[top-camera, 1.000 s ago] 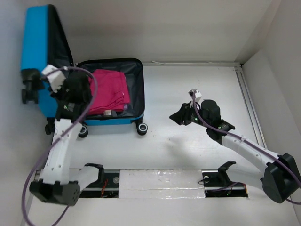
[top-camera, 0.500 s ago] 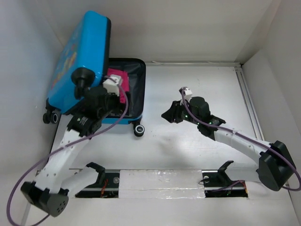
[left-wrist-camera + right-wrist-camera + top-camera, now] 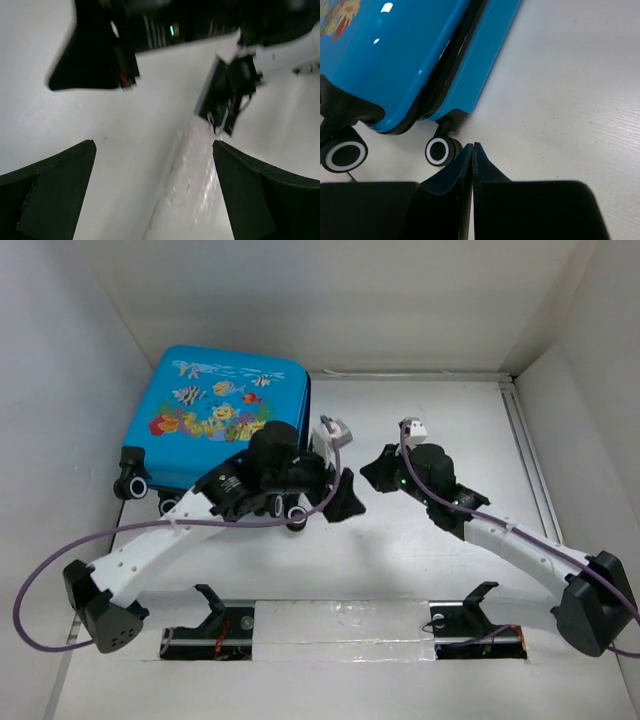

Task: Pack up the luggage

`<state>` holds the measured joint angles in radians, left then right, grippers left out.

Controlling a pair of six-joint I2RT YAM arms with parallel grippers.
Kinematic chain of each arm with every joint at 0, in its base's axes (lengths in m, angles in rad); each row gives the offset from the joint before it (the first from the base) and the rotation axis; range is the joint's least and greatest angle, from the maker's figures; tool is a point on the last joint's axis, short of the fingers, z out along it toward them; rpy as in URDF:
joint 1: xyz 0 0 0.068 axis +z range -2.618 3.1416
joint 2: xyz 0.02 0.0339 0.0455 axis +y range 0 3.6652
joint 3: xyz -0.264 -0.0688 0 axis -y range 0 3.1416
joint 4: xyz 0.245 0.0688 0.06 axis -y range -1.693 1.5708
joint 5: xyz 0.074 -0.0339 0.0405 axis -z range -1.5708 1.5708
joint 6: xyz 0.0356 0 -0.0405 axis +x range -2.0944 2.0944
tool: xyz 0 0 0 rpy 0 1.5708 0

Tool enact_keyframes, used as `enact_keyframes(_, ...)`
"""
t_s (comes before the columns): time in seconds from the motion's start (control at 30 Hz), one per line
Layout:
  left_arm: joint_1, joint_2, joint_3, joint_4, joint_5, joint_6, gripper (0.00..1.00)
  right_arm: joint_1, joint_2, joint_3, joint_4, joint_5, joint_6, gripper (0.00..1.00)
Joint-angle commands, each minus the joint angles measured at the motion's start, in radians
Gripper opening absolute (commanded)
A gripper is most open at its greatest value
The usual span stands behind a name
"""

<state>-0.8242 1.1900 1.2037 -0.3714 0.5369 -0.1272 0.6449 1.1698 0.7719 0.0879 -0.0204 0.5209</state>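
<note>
The luggage (image 3: 225,410) lies at the back left with its lid down, blue shell and fish print facing up; nothing of its inside shows. My left gripper (image 3: 345,498) hangs just right of its front right corner, fingers spread wide and open, with only white table between them in the left wrist view (image 3: 152,145). My right gripper (image 3: 372,472) points left at that same corner from a short way off. In the right wrist view its fingers (image 3: 473,146) are pressed together, shut on nothing, close beside a black-and-white wheel (image 3: 439,151) of the luggage (image 3: 395,60).
White walls close in the table at the left, back and right. A glossy taped strip (image 3: 340,625) runs along the near edge between two black brackets (image 3: 212,598) (image 3: 480,595). Purple cables loop from both arms. The right arm's gripper body (image 3: 95,55) fills the top left of the left wrist view.
The lid swung down from upright and now covers the pink clothes. My left gripper opened and swept right, past the front of the luggage. My right gripper closed.
</note>
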Motion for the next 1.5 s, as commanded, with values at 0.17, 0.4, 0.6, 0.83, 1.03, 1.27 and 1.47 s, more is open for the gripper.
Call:
enact_keyframes(0.17,0.36,0.052,0.314,0.23,-0.756,-0.27,0.31,-0.036,0.027,0.047,-0.008,-0.009,-0.019,0.0)
enact_keyframes(0.4,0.983,0.381,0.555,0.1,-0.755,-0.358,0.0,-0.017,0.056,0.015,0.058,-0.115,-0.03,0.0)
enact_keyframes(0.6,1.097,0.635,0.715,-0.064,-0.867,-0.319,0.0,-0.008,0.139,0.061,0.058,-0.079,-0.048,0.0)
enact_keyframes(0.83,1.201,0.733,0.688,-0.073,-0.764,-0.292,0.0,-0.008,0.293,0.161,0.067,-0.107,-0.058,0.0)
enact_keyframes(1.03,1.165,0.809,0.575,-0.123,-0.69,-0.273,0.0,-0.019,0.341,0.208,0.088,-0.118,-0.058,0.0)
enact_keyframes(1.27,1.149,0.57,-0.014,0.196,-0.422,-0.454,0.0,-0.088,0.424,0.285,0.088,-0.093,-0.058,0.0)
enact_keyframes(1.47,1.027,0.315,-0.341,0.331,-0.397,-0.549,0.0,-0.194,0.513,0.355,0.059,-0.167,-0.058,0.09)
